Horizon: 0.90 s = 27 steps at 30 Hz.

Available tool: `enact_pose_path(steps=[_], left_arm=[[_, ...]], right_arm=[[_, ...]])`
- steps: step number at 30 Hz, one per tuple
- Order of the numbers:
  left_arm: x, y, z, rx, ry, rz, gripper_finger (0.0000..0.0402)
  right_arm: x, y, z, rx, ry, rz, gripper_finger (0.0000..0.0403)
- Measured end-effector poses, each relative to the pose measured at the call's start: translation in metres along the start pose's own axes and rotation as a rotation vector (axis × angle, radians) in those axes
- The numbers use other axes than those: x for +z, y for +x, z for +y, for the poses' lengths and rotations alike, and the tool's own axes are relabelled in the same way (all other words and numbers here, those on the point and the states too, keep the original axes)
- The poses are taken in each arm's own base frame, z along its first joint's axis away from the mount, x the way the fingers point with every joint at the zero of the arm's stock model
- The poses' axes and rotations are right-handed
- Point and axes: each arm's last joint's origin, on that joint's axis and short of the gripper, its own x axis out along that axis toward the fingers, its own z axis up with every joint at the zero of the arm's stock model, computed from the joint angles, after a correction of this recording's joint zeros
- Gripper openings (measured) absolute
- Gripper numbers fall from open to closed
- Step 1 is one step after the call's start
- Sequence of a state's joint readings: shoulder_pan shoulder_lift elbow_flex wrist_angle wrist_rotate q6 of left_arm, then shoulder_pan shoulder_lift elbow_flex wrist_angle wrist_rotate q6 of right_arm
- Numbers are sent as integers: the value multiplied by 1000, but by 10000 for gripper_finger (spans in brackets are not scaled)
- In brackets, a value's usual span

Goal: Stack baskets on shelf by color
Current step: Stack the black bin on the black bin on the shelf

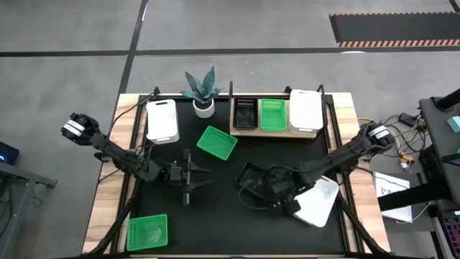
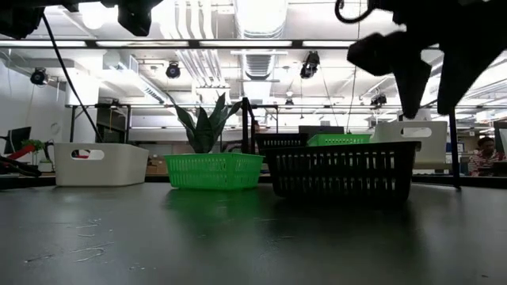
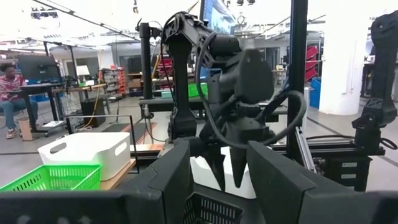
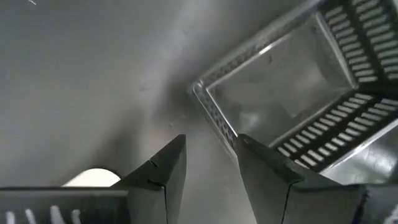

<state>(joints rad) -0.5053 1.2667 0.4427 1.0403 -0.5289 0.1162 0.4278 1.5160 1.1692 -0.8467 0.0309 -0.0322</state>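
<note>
The shelf (image 1: 277, 133) stands at the table's far edge and carries a black basket (image 1: 245, 114), a green basket (image 1: 272, 114) and a white basket (image 1: 305, 111) side by side. Another black basket (image 2: 341, 170) rests on the tabletop near the middle. My right gripper (image 4: 211, 146) hangs open above that basket's near-right corner, fingers pointing down and clear of the rim. My left gripper (image 1: 188, 176) is open and waits level over the table, left of centre. Loose baskets lie on the table: green (image 1: 216, 142), green (image 1: 147, 232), white (image 1: 161, 120) and white (image 1: 316, 201).
A potted plant (image 1: 203, 93) stands at the far edge between the left white basket and the shelf. Cables run along both table sides. A person (image 3: 12, 93) sits in the room beyond the table. Bare black tabletop (image 1: 215, 216) lies near the front centre.
</note>
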Motion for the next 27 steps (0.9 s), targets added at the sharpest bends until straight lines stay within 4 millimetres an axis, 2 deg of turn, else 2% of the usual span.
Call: enact_pose_path(steps=[11,15,22,27], left_arm=[[-1,0,0,0,5,3,145],[-1,0,0,0,6,2,145],[5,-1,1,7,76,-20,145],[19,-5,6,26,154,-88,145]], right_arm=[[-15,32,-3,-62,-7,-29,134],[-19,39,-4,-73,-18,-53,118],[-14,37,-4,-76,-31,-87,23],[3,20,-5,-74,34,-142,13]])
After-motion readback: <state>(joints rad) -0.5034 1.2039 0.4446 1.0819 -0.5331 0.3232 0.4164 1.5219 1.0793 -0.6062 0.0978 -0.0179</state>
